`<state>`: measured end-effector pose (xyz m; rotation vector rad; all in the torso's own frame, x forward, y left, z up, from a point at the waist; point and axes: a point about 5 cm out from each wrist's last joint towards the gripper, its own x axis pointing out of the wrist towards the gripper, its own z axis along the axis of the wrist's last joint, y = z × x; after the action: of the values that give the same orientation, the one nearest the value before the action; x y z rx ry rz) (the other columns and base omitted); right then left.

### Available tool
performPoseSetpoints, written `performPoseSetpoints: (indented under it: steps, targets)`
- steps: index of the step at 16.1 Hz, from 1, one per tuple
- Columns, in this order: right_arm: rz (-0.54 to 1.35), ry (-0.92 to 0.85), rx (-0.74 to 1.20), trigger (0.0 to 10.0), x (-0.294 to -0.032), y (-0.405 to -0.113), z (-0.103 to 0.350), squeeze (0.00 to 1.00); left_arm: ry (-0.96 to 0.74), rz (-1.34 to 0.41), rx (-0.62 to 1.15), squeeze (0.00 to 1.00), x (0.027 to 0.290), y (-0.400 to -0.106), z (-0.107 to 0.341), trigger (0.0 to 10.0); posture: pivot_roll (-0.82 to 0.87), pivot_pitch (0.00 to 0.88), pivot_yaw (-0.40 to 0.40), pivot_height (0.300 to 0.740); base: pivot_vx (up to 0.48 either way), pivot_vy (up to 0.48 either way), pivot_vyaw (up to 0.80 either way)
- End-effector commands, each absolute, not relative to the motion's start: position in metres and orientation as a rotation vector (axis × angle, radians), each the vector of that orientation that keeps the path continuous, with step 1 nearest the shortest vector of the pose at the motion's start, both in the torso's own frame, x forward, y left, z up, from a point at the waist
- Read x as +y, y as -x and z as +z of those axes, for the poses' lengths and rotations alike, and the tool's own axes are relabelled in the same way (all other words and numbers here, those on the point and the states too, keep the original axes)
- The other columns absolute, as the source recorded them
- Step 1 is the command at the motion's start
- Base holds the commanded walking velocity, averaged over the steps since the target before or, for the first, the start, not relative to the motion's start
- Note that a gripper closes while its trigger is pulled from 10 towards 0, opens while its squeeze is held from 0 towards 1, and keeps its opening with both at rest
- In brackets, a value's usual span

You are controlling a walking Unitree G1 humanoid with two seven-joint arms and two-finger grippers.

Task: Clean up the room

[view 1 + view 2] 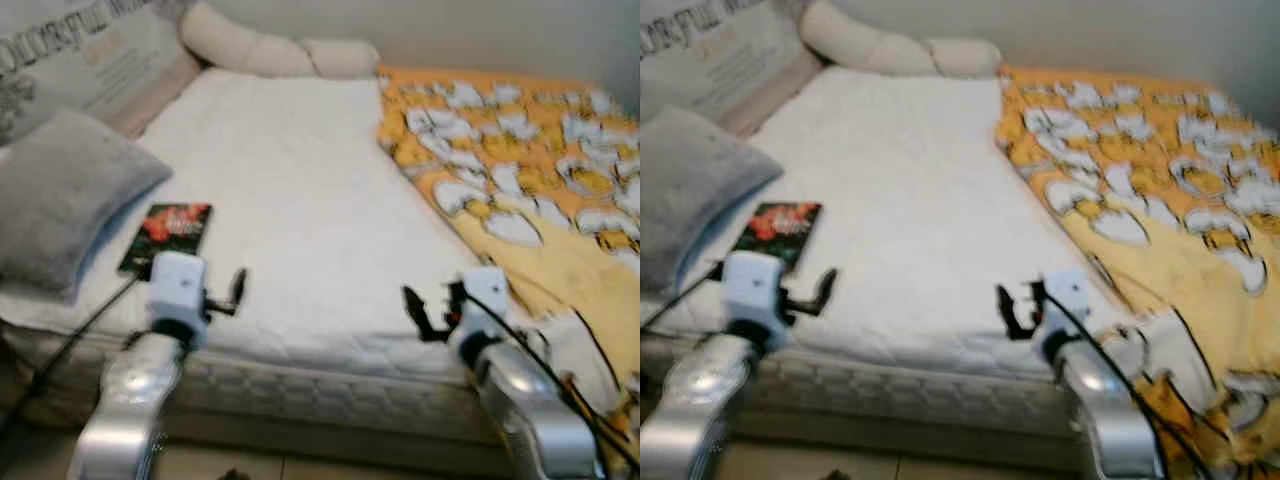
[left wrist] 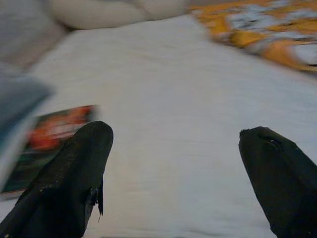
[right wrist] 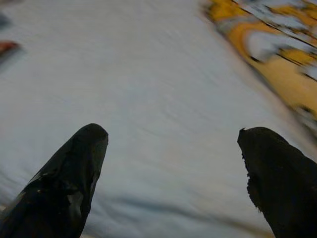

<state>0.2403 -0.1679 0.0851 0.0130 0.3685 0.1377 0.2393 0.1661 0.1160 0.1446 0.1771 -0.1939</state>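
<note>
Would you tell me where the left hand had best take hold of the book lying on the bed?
The book lies flat on the mattress beside the grey pillow. Probably grip its near short edge, coming from the foot of the bed, with the open left hand closest.

- Soft, even, fairly bright light, with no glare and only faint shadows.
- Both eye views are smeared by motion blur; the lettering at upper left is barely legible.
- Wrist views are blurrier still, especially the orange patterned blanket (image 3: 277,54) at the upper right.
</note>
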Motion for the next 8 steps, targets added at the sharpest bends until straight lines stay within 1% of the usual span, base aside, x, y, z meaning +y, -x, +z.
performPoseSetpoints:
  steps: [1, 2, 8]
  targets:
    - [0.132, -0.016, 0.358, 10.0, -0.1682, -0.2425, 0.0892, 0.0, -0.167, -0.191, 0.169, 0.0, 0.1687, -0.2413, 0.1185, 10.0, 0.05, 0.0, -0.016, 0.74, 0.0, -0.326, 0.0]
    - [0.126, -0.01, 0.364, 10.0, -0.169, -0.242, 0.0885, 0.0, -0.164, -0.196, 0.172, 0.0, 0.1673, -0.2413, 0.1174, 10.0, 0.04, 0.0, -0.012, 0.74, 0.0, -0.326, 0.0]
    - [0.096, -0.004, 0.392, 10.0, -0.1686, -0.2438, 0.0863, 0.0, -0.145, -0.261, 0.181, 0.0, 0.161, -0.24, 0.1157, 10.0, 0.03, 0.0, 0.0, 0.74, 0.0, 0.0, 0.0]
